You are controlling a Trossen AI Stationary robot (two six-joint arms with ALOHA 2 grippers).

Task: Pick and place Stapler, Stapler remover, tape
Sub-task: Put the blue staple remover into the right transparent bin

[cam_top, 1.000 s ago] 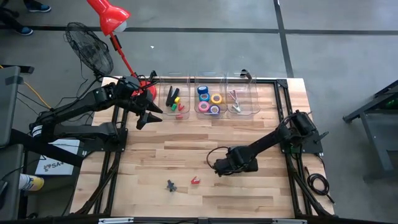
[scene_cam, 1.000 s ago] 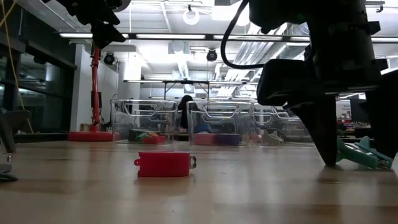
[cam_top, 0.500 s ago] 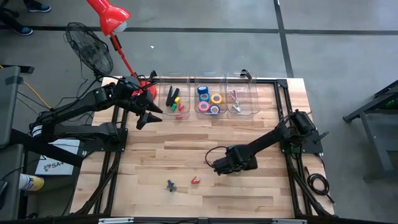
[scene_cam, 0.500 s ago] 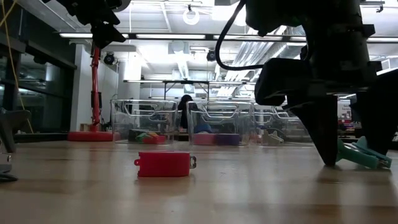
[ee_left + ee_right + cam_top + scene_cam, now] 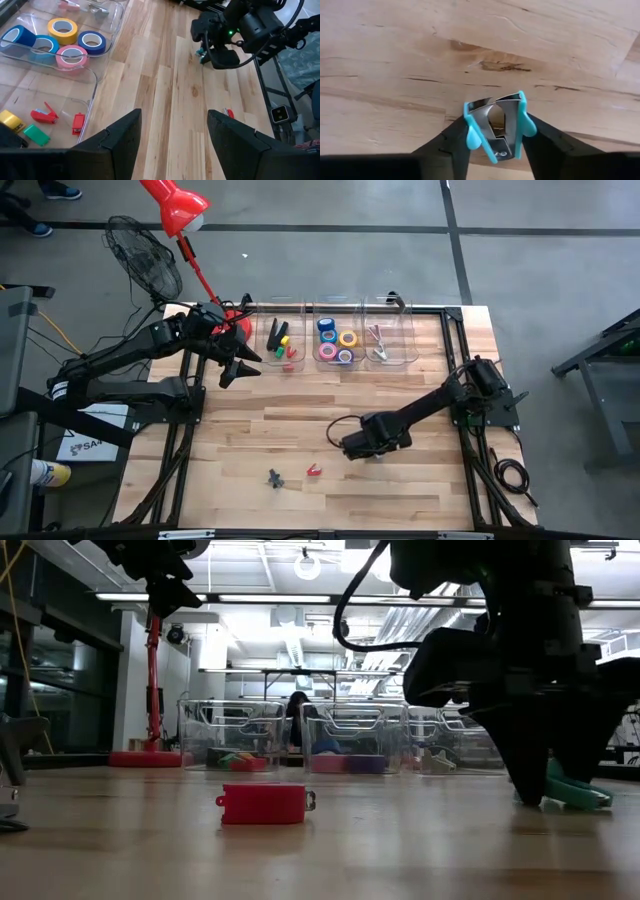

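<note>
Two fingers of the right gripper point(image 5: 492, 142) press both sides of the teal staple remover point(image 5: 495, 125) lying on the table point(image 5: 395, 60), gripping it.

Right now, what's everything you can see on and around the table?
clear bins: three, far table edge
tape rolls: five, blue, yellow, pink, purple, middle bin
small staplers: several, mixed colours, left bin
red mini stapler: one, loose, table front
dark staple remover: one, beside it
teal staple remover: one, on table
lamp: one, red
fan: one, black
left tool: open, near left bin
right tool: gripping teal staple remover
</note>
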